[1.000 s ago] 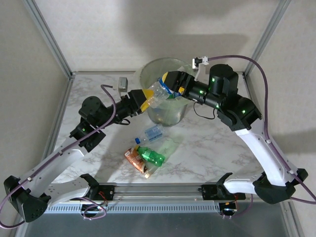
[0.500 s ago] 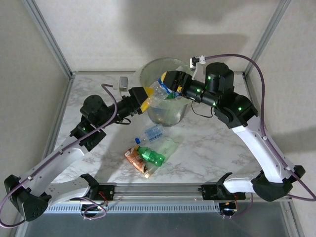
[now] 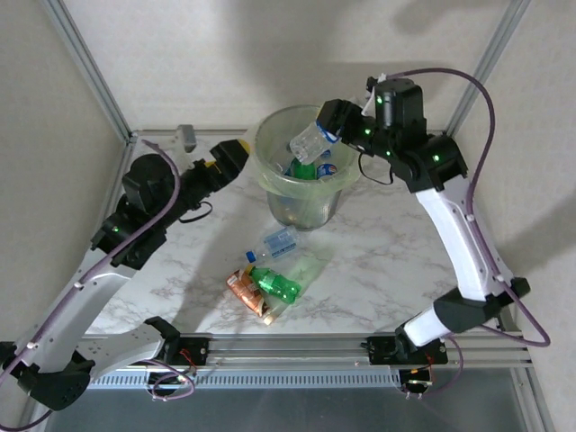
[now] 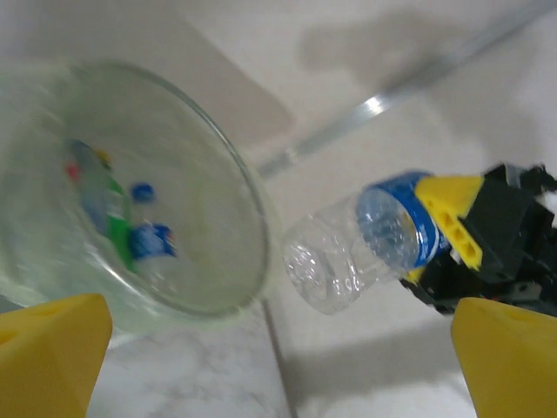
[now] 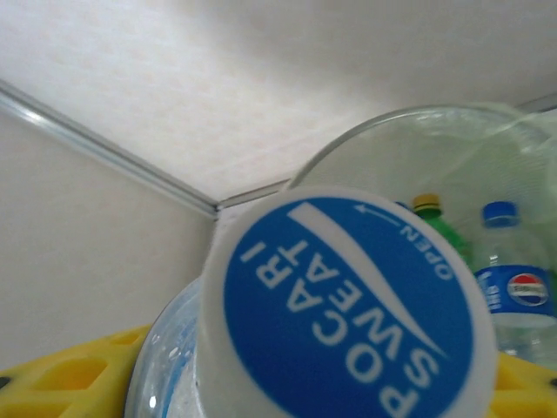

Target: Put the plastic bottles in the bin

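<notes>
bin [image 3: 306, 193] 1 | held bottle [image 3: 308, 142] 1, right gripper [image 3: 331, 133] | loose bottles [image 3: 274, 283] ≥3

Plastic and gloss
My right pincer [image 3: 324, 132] has matt yellow pads [image 5: 70, 374]; clear bottle [image 3: 309, 142] glossy plastic, bin [image 3: 306, 205] translucent, surface [image 3: 387, 261] smooth, marbled.

clr bottle [image 3: 310, 141] tilted over bin [image 3: 306, 205], others [image 3: 324, 167] inside

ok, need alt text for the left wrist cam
The right gripper, black with yellow fingers, holds a clear bottle by its blue-labelled end, close beside the rim of the translucent bin. Inside the bin are a green bottle and a blue-capped bottle. The left gripper's own yellow fingertips sit wide apart at the bottom corners, nothing between them.
</notes>
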Tool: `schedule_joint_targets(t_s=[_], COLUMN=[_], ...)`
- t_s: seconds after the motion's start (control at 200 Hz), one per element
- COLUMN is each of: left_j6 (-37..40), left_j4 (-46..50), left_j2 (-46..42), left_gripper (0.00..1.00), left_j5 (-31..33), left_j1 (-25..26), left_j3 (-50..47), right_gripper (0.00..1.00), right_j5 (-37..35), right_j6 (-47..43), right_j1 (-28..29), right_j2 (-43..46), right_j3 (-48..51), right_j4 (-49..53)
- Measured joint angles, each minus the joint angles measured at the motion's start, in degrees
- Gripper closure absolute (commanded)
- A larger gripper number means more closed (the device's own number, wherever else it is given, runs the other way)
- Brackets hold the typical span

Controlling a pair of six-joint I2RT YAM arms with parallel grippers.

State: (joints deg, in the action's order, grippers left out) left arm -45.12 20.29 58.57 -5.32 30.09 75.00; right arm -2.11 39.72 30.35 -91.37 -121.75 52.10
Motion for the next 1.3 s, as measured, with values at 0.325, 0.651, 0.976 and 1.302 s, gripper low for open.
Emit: schedule_joint_targets(t_s=[0.325, 0.651, 0.976, 1.302], left_j6=[2.9, 3.9, 4.2, 1.8], left_j4=[8.1, 9.1, 11.1, 15.5], left_j2=[1.5, 1.9, 3.1, -0.9], left_gripper=[0.00, 0.00, 0.00, 0.08], left_j5=[7.4, 8.3, 7.9, 7.4], left_j1=[-1.5, -3.8, -4.4, -4.4], left_j3=[-0.1, -1.0, -2.4, -8.0], right_gripper=[0.45, 0.13, 0.14, 0.16], right_j5=[-4.3, -3.9, -3.9, -3.8], right_j6=[-4.6, -7.3, -7.4, -8.2], right_j1=[-3.1, -3.8, -3.8, 0.8], right_j2=[-11.7, -19.8, -19.6, -8.2], right_j3=[-7.8, -14.4, -15.2, -8.4], right_j4=[9.1, 12.7, 13.3, 8.5])
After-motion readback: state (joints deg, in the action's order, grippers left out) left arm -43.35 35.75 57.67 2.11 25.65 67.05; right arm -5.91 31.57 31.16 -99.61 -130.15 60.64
